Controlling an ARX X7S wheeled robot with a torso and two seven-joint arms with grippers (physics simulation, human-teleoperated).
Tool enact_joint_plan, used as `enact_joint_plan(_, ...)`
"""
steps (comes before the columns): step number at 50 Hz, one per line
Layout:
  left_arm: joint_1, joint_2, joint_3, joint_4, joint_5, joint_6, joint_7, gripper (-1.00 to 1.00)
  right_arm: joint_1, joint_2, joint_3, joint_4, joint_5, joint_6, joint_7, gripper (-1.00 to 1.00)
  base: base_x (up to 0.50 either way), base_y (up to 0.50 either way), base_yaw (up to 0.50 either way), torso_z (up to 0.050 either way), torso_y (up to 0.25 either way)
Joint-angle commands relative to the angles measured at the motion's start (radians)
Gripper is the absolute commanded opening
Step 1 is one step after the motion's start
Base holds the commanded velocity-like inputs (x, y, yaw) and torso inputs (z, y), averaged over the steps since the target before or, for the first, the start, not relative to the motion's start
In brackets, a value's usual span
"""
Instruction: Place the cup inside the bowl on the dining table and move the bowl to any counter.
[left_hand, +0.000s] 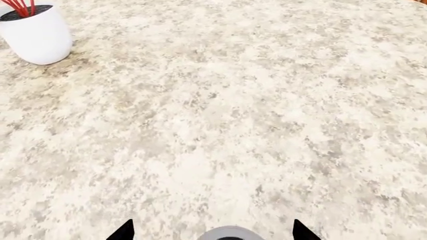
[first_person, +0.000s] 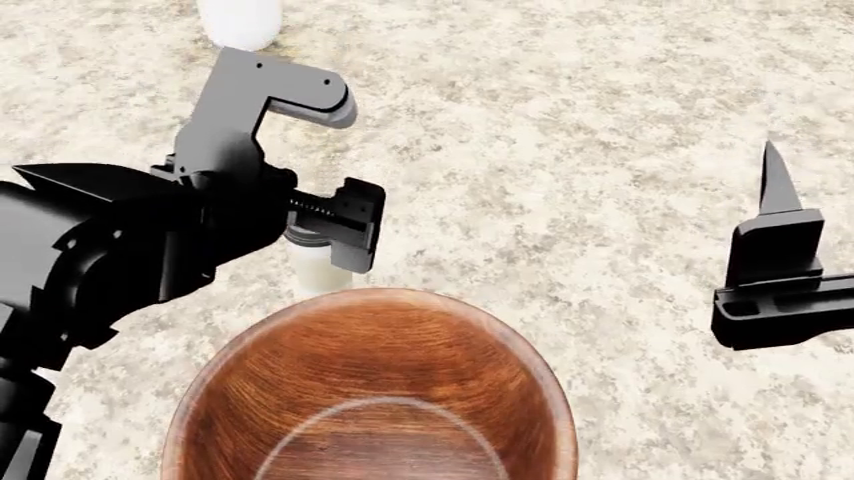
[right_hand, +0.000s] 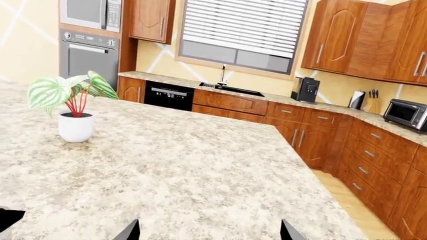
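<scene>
Cup (first_person: 315, 262) stands upright on the pale tabletop (first_person: 561, 150) just behind the wooden bowl (first_person: 374, 390), apparently between the left hand's (first_person: 334, 165) spread fingers, not clamped. Right hand (right_hand: 207, 231) hovers apart, fingers open, empty. Potted plant (right_hand: 73, 107) stands farther back.

The bowl (first_person: 374, 390) is reddish-brown wood, grained, with a soft sheen. The worktop (first_person: 561, 150) is pale speckled stone, matt. The left end effector (first_person: 314, 165) looks matt black.

a pale speckled worktop (left_hand: 233, 115) fills the view. a white pot (left_hand: 37, 36) with red stems stands on it, well apart from the pincer (left_hand: 212, 231). the grey lid (left_hand: 230, 233) shows between its two dark tips.
</scene>
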Motion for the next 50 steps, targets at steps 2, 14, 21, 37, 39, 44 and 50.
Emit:
enact_joint_plan(2, 0.001, -0.003, 0.033, -0.042, -0.009, 0.001, 0.017, 1.00, -0.016, 0.009, -0.007, -0.005, -0.010, -0.011, -0.004, 1.00, 0.00, 0.00, 0.00, 0.000, 0.000)
enact_joint_plan(14, 0.005, -0.003, 0.065, -0.066, -0.022, 0.007, 0.031, 1.00, -0.025, 0.018, -0.001, -0.006, 0.012, -0.017, 0.010, 1.00, 0.00, 0.00, 0.00, 0.000, 0.000)
enact_joint_plan(21, -0.002, 0.003, 0.086, -0.101, -0.028, 0.025, 0.049, 1.00, -0.034, 0.024, 0.000, -0.006, 0.016, -0.024, 0.012, 1.00, 0.00, 0.00, 0.00, 0.000, 0.000)
enact_joint_plan(37, -0.037, 0.004, 0.088, -0.134, -0.042, 0.062, 0.008, -1.00, -0.043, 0.037, 0.001, -0.006, 0.028, -0.038, 0.019, 1.00, 0.00, 0.00, 0.00, 0.000, 0.000)
enact_joint_plan(39, -0.042, 0.002, 0.091, -0.138, -0.042, 0.066, 0.005, -1.00, -0.041, 0.038, 0.001, -0.006, 0.030, -0.040, 0.021, 1.00, 0.00, 0.00, 0.00, 0.000, 0.000)
enact_joint_plan(44, -0.045, -0.004, 0.103, -0.119, -0.045, 0.062, -0.002, -1.00, -0.047, 0.042, -0.001, -0.005, 0.026, -0.046, 0.018, 1.00, 0.00, 0.00, 0.00, 0.000, 0.000)
enact_joint_plan(50, -0.076, -0.025, 0.071, -0.066, -0.069, 0.046, -0.030, -1.00, -0.034, 0.047, -0.012, 0.000, 0.033, -0.046, 0.025, 1.00, 0.00, 0.00, 0.00, 0.000, 0.002)
